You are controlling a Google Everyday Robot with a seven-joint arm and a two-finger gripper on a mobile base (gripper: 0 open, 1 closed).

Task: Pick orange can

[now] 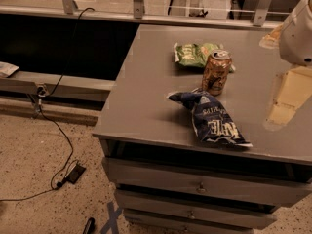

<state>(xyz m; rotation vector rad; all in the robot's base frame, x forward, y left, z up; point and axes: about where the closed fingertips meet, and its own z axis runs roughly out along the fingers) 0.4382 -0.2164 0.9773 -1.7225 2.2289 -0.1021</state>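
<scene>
Grey cabinet top (146, 96) has the orange can (216, 72) standing upright, squeezed between the green chip bag (195, 53) and blue chip bag (212, 121), so grabbing it looks fiddly, and the gripper (298, 30) hangs at the upper right edge, open and holding nothing.

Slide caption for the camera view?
Orange can upright on gray cabinet top between green chip bag and dark blue chip bag; white robot part at right edge, gripper in view.
</scene>
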